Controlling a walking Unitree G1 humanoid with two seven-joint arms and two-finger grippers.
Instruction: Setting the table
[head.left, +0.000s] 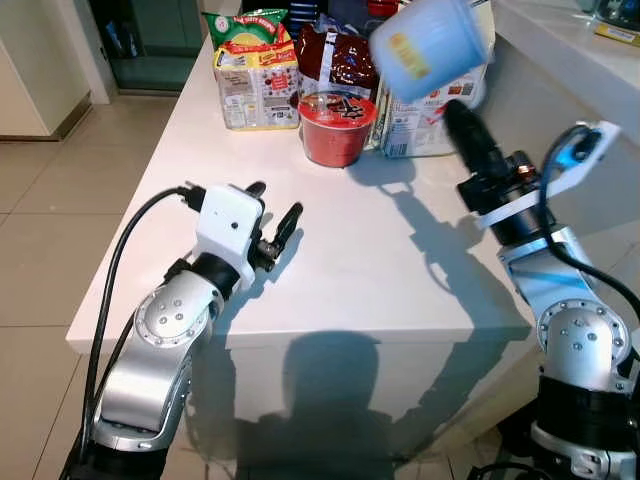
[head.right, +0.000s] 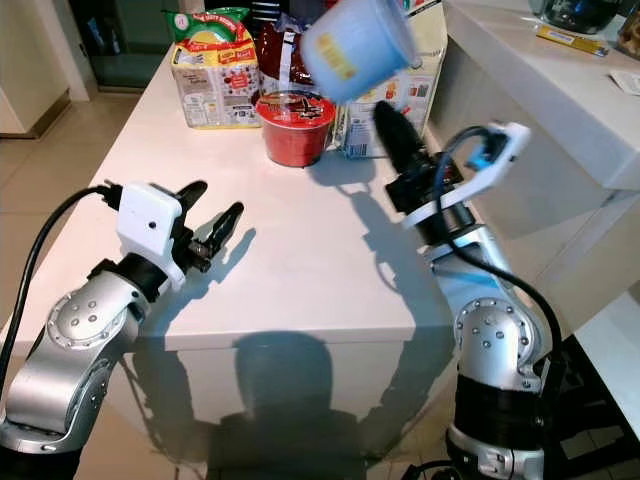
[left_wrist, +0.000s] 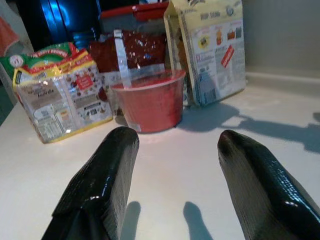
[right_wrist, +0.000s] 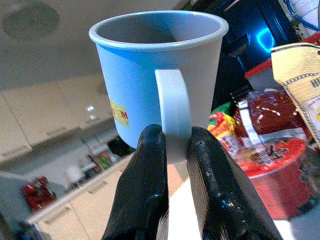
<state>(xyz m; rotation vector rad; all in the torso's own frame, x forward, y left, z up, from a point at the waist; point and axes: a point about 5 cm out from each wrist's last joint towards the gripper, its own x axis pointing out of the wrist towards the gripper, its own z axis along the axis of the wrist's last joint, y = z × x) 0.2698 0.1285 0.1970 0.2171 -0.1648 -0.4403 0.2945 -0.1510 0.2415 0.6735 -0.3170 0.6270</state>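
Two grippers are over the white table (head.left: 330, 290). The right gripper (right_wrist: 172, 150) is raised above the table's far right part and pinches the handle of a light blue mug (head.left: 432, 45) between its black fingers (right_wrist: 142, 190). The mug is held in the air, tilted, above and just in front of the groceries at the far end. Those are a red bowl (head.left: 335, 128), a yellow packet (head.left: 257, 75), a dark red bag (head.left: 335, 55) and a white bag (left_wrist: 212, 50). The left gripper (head.left: 272, 212) hovers low over the table's near left part, its fingers (left_wrist: 102, 185) spread apart and holding nothing, pointing toward the bowl.
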